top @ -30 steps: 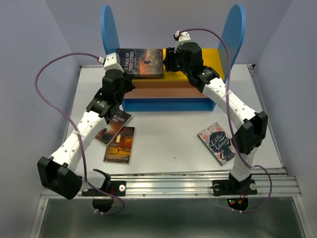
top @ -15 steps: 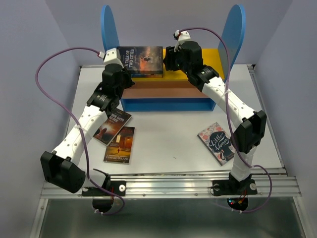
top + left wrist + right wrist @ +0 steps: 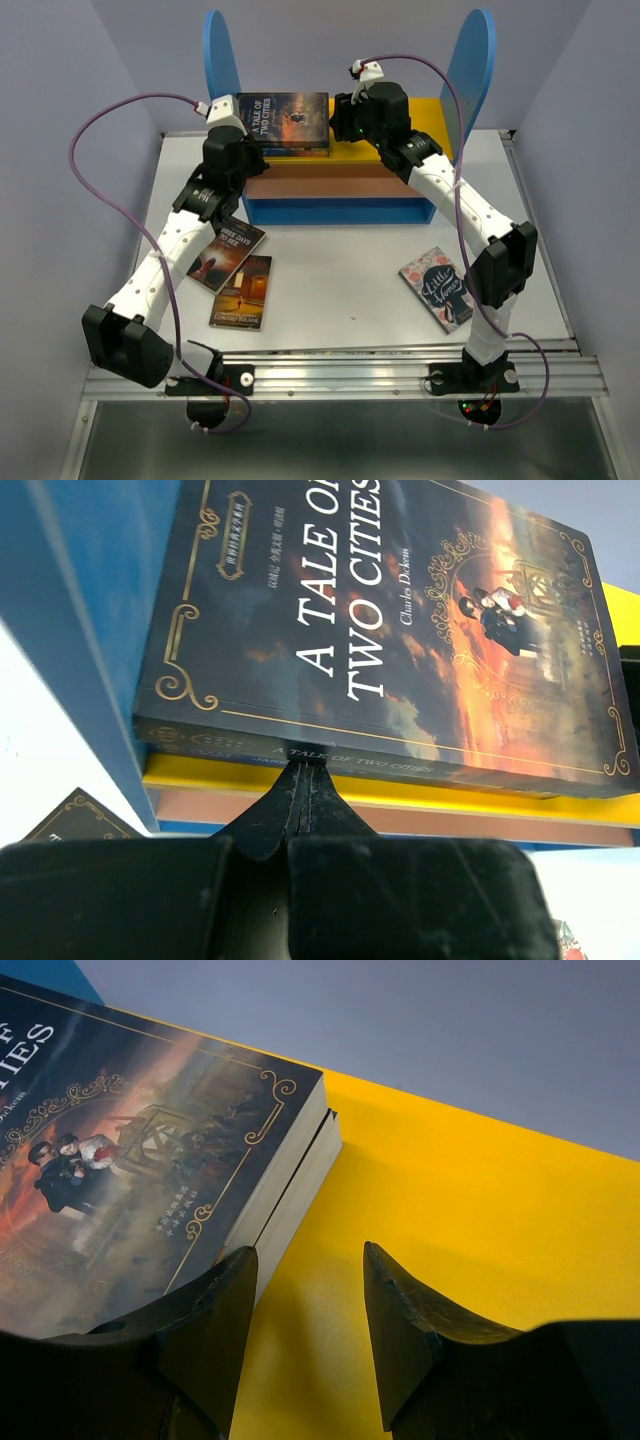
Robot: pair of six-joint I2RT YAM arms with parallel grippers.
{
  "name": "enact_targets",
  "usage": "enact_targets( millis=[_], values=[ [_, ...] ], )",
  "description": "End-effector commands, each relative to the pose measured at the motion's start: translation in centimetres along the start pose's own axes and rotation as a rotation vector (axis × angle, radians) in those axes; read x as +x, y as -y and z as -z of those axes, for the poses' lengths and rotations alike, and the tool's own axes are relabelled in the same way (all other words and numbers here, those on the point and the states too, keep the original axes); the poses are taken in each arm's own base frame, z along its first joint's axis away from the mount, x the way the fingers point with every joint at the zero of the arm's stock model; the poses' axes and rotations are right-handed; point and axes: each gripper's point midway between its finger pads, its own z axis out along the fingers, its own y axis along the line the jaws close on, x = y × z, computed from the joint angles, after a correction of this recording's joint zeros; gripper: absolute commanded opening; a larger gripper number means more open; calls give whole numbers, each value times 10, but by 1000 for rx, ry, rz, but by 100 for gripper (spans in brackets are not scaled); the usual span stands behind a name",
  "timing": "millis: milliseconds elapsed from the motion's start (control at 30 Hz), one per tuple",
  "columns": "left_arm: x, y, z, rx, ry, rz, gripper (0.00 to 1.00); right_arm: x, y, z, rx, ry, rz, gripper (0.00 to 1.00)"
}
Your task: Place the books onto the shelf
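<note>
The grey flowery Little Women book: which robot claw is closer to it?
Right. The right gripper sits over the yellow shelf board, behind the grey floral book; the left gripper is farther, by the shelf's left blue panel.

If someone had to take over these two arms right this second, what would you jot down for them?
Left gripper: shut, empty, tips at the spine of A Tale of Two Cities.
Right gripper: open, empty, over the yellow upper board beside that book's corner.
Done: A Tale of Two Cities lies flat on the shelf, on top of at least one other book.
Left to do: Little Women and two dark paperbacks lie on the table.
</note>
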Motion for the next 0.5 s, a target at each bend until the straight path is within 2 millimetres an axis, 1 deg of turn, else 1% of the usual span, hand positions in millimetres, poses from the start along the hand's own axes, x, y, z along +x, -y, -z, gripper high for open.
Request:
enact_targets(
  millis=[0, 100, 133, 167, 200, 233, 267, 300, 333, 367, 400, 467],
  values=[
    [-50, 4, 21, 27, 156, 52, 0, -33, -50, 14, -177, 94, 5, 54],
    [-44, 7, 27, 63, 134, 53, 0, -36, -42, 14, -131, 102, -5, 55],
    [-39, 8, 30, 73, 106, 44, 2, -38, -40, 15, -114, 107, -14, 59],
    [-40, 8, 34, 73, 99, 49, 13, -43, -24, 18, -24, 124, -26, 60],
    [-37, 7, 36, 69, 86, 53, 27, -47, -18, 21, 13, 136, -36, 60],
    [-29, 4, 39, 61, 58, 51, 45, -49, -11, 23, 53, 145, -46, 63],
    [-30, 2, 47, 63, 64, 60, 78, -49, 3, 27, 128, 153, -59, 64],
    [-29, 0, 51, 59, 64, 81, 87, -56, 8, 36, 161, 171, -72, 65],
    [-18, -5, 53, 52, 47, 86, 94, -57, 14, 41, 191, 177, -90, 69],
    [-21, -7, 63, 58, 62, 105, 99, -57, 24, 53, 246, 185, -105, 72],
    [-18, -9, 67, 57, 61, 111, 99, -55, 29, 59, 272, 187, -117, 73],
    [-11, -19, 77, 29, 54, 121, 99, -48, 39, 73, 324, 185, -146, 85]
  ],
)
